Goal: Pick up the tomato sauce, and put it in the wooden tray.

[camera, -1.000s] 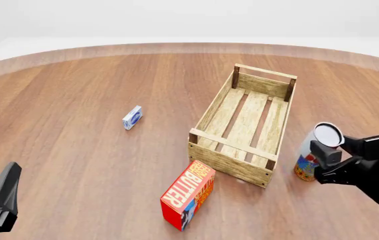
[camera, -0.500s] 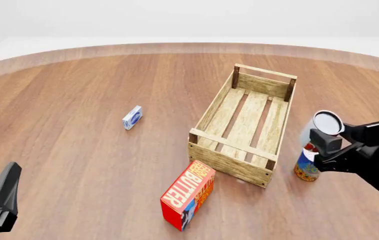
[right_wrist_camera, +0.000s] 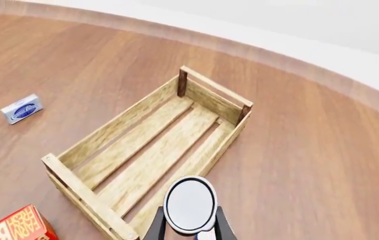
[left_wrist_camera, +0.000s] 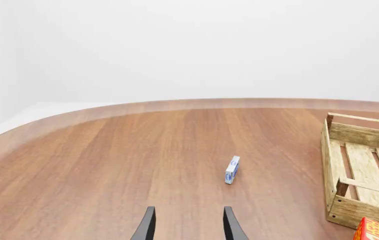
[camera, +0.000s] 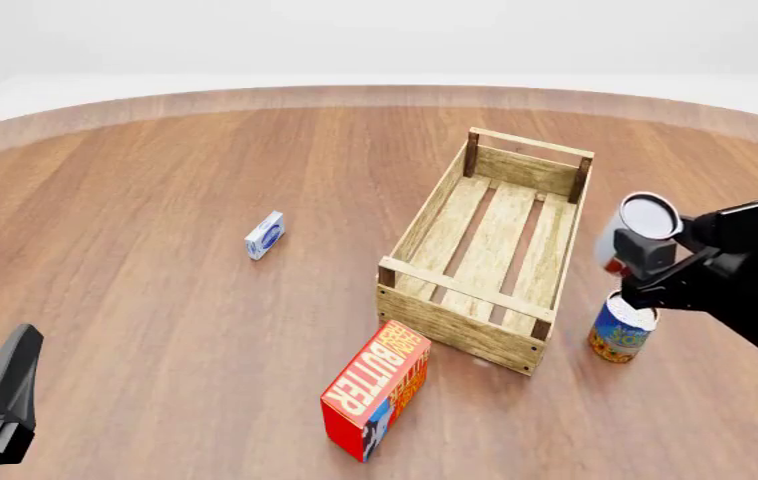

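Note:
The tomato sauce (camera: 647, 219) is a small can with a silver-white top; my right gripper (camera: 645, 256) is shut on it and holds it in the air just beyond the right long side of the wooden tray (camera: 465, 282). In the right wrist view the can's round top (right_wrist_camera: 189, 204) sits between the fingers of the right gripper (right_wrist_camera: 189, 233), above the tray's (right_wrist_camera: 119, 123) near right corner. The tray is a light slatted crate with nothing in it. My left gripper (camera: 12, 375) is low at the front left, and the left wrist view shows this left gripper (left_wrist_camera: 188, 230) open with nothing between its fingers.
A blue-and-orange can (camera: 619, 329) stands on the table under the held can, right of the tray. A red butter box (camera: 376, 390) lies at the tray's near end. A small blue-and-white box (camera: 264, 235) lies left of the tray.
My right gripper has risen with the tomato sauce, lifting it away from the blue-and-orange can, which now shows in full on the table. The left arm has not moved.

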You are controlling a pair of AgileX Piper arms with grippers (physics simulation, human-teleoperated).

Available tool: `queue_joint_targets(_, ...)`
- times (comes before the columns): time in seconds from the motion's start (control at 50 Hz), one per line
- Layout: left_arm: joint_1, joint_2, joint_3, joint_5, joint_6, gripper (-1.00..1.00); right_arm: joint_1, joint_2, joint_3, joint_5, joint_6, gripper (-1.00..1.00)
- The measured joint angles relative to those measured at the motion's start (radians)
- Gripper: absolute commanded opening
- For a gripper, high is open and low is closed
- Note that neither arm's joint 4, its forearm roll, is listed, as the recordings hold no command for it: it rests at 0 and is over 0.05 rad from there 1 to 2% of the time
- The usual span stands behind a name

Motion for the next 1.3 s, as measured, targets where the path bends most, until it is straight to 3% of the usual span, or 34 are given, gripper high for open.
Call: queue_joint_targets(1.3, 0.000, 0.000, 0.000, 0.000, 0.000, 1.00, 0.045, 0.304, -0.134, -0.165, -0.029, -1.00)
